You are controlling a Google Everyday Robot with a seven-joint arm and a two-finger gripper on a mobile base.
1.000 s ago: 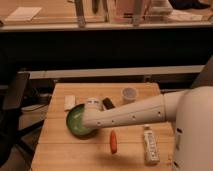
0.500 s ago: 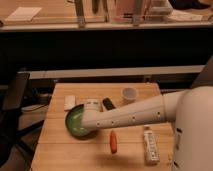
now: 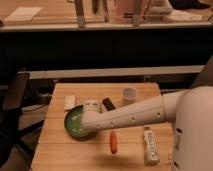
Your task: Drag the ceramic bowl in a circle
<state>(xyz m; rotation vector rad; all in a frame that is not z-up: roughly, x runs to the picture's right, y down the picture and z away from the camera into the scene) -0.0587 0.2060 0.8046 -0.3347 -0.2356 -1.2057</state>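
Green ceramic bowl sits left-centre on wooden worktop. Tool at bowl's right rim, fingers closed. White cup behind arm, orange carrot near front.

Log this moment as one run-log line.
task: drag bowl in circle | gripper: shut, down at ceramic bowl, hidden by arm | bowl: on wooden table, left of carrot
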